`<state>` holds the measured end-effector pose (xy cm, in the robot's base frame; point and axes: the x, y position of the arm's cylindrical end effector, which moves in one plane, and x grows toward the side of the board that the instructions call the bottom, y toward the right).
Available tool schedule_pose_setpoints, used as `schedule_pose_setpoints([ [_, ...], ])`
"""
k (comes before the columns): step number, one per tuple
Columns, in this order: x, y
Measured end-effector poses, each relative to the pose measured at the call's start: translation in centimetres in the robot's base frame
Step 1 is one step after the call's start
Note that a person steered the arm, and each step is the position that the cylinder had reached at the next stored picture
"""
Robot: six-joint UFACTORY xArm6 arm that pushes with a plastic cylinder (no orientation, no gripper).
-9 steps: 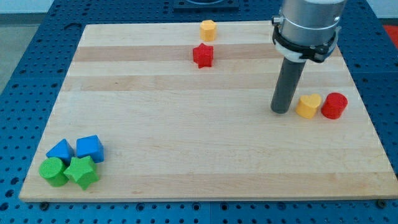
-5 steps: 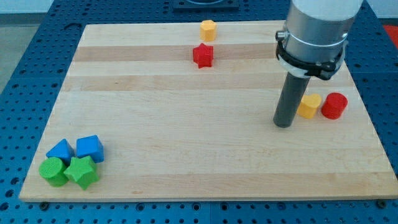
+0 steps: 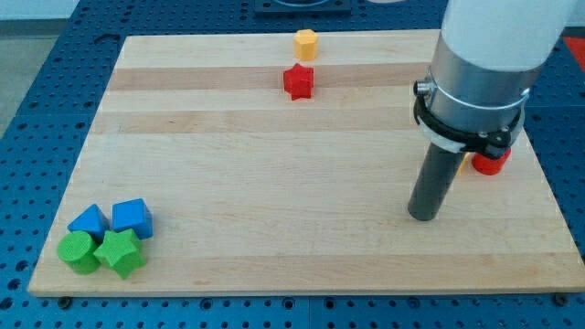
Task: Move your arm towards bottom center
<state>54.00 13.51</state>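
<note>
My tip point(image 3: 422, 216) rests on the wooden board point(image 3: 274, 183) at the view's right, below mid-height. The arm's grey body rises above it and covers nearly all of the yellow block; most of the red cylinder point(image 3: 491, 164) shows to the tip's upper right. A red star block point(image 3: 298, 81) and a yellow hexagon block point(image 3: 305, 43) lie near the view's top centre, far from the tip. At the view's bottom left sit a blue triangular block point(image 3: 89, 222), a blue cube point(image 3: 132, 217), a green cylinder point(image 3: 78, 252) and a green star block point(image 3: 121, 252), clustered together.
The board lies on a blue perforated table point(image 3: 37, 82) that shows around all its edges.
My tip has moved toward the view's bottom and slightly right, from beside the yellow block to below it. The arm now hides nearly all of the yellow block and the top of the red cylinder. No block has moved.
</note>
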Motion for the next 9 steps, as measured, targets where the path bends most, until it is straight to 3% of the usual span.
schedule_pose_setpoints([
  [7, 7.8, 0.0],
  [9, 7.8, -0.3],
])
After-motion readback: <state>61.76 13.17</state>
